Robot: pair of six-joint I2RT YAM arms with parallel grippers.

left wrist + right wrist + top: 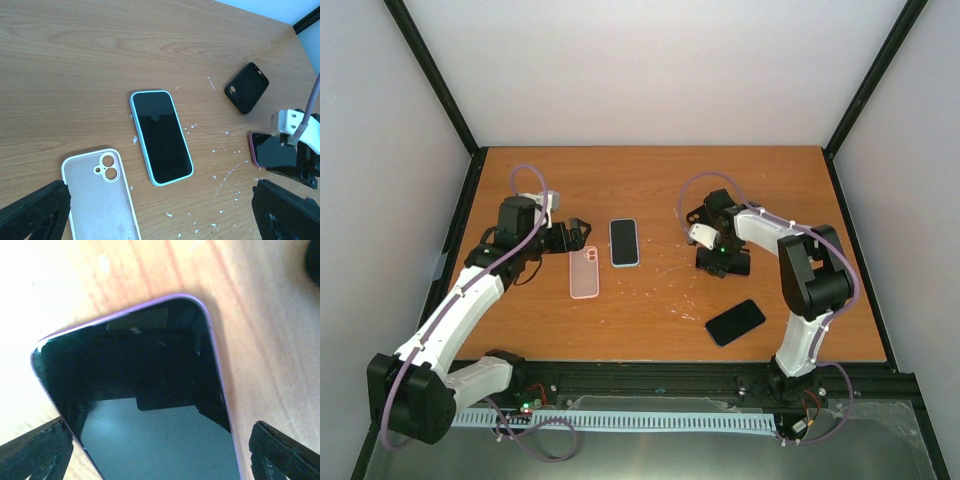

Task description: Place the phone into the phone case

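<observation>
Pick-up stage, by the look of it: right gripper [160, 452] poised low over the purple-rimmed phone [150, 390], jaws spread wide to either side of its width, nothing clamped yet. Left gripper [160, 212] likewise released and empty, hovering just beyond the far end of the pink case [97, 210], hollow side up and unfilled.

Phone lying flat and screen up on the right half of the table [650, 180], well apart from the pink case on the left, with a blue-rimmed phone [161, 137] between the two and a black case [246, 87] near it.

Next, most likely: closing squarely on the two long edges, lifting level, then carrying leftward past the blue-rimmed phone. Probably also calls for lining up the camera corner with the round cut-outs at the far end of the pink case, then pressing down evenly with the left gripper steadying the shell.

Long axis running up and down the right wrist view, leaning a little, hence crosswise to the line of closing; one short rounded end pointing away from the fingers. Heading on the table plain from above, left to right, with both ends showing beside the gripper, and camera end not to be told with the screen uppermost
</observation>
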